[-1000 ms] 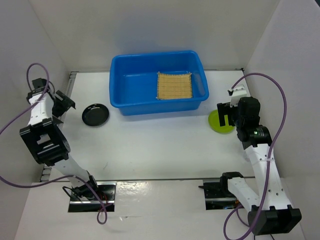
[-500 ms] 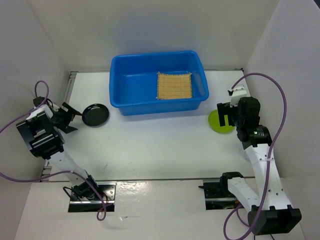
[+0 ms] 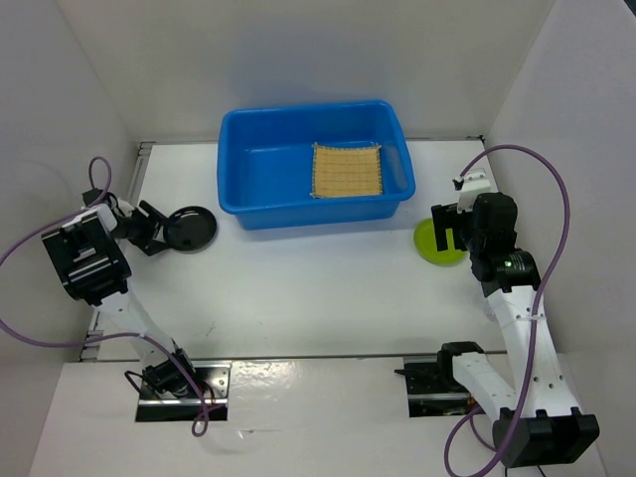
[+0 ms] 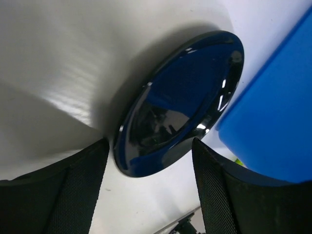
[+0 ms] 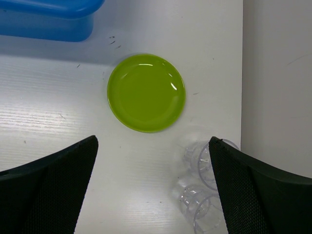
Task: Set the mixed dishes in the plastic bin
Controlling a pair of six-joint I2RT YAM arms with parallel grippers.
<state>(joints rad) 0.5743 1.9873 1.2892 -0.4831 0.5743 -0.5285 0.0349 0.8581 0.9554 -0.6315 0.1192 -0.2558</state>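
Blue plastic bin (image 3: pixel 308 212) stands at the far middle of the white worktop (image 3: pixel 318 288). The square bamboo mat (image 3: pixel 347 171) lies flat on its floor, toward the right end. Nothing else shows in the bin.

Small black plate (image 3: pixel 191 227): on the worktop, just left of the bin's near left corner, outside it. The wrist view shows its glossy face reflecting the blue bin wall.

Left claw (image 3: pixel 149 231): low at the plate's left edge, fingers (image 4: pixel 73 190) apart with the plate's nearer rim between them. Contact with the rim cannot be made out. Nothing is clamped.

Lime-green plate (image 5: pixel 146 92): flat on the worktop, right of the bin's near right corner and apart from it. In the top view the right arm covers part of it.

Right claw (image 5: pixel 153 140): hangs above the green plate, fingers spread wide, holding nothing.

Two clear plastic cups: one (image 5: pixel 210 160) just beside the green plate's near-right edge, the other (image 5: pixel 197 207) right next to the first, nearer the arm's base. Both sit close to the right-hand wall (image 5: pixel 278 73). Whether they touch each other is unclear. They are too faint to pick out in the top view.
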